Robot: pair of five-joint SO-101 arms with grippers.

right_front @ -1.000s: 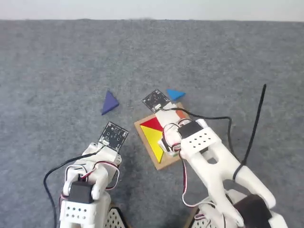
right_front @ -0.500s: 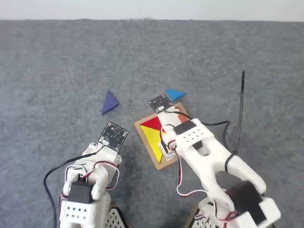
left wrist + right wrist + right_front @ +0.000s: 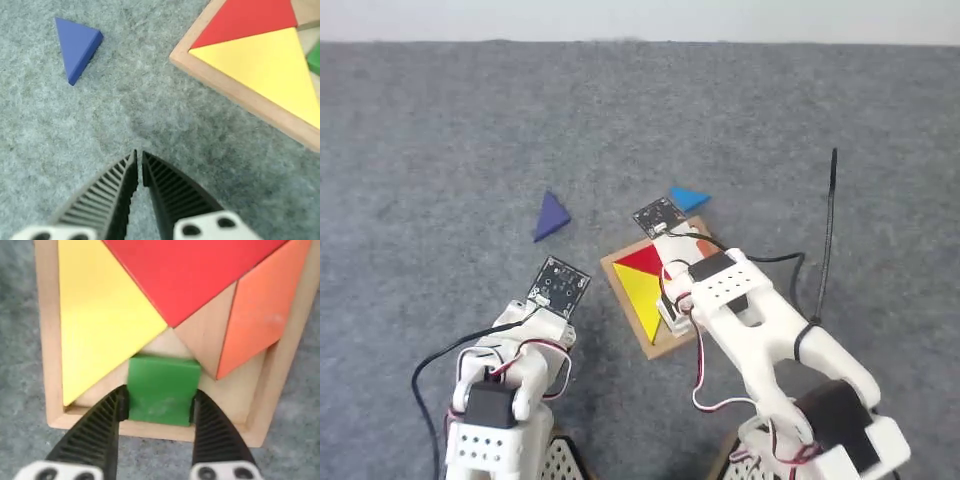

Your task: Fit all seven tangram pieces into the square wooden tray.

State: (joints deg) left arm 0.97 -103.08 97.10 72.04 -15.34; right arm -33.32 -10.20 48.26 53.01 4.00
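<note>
Wooden tray [image 3: 42, 340], right hand [image 3: 159, 393] clamping green square [image 3: 160, 382], left hand [image 3: 139, 156] closed empty, dark blue triangle [image 3: 75, 44] outside

High cam was fixed above and behind the left arm [image 3: 505, 380] and right arm [image 3: 770, 340], looking down and forward over the grey worktop [image 3: 440, 130] — far enough off to take in the whole wooden tray [image 3: 620, 285] and the dark blue triangle [image 3: 552, 215]. Left wrist cam looked down past its own fingers [image 3: 107, 192], close to the worktop, catching that triangle plus one tray corner. Right wrist cam sat closer still, straight over the tray and the green square [image 3: 160, 387] — the red piece [image 3: 190, 270] and yellow piece [image 3: 100, 315] turned up in all three views.
</note>
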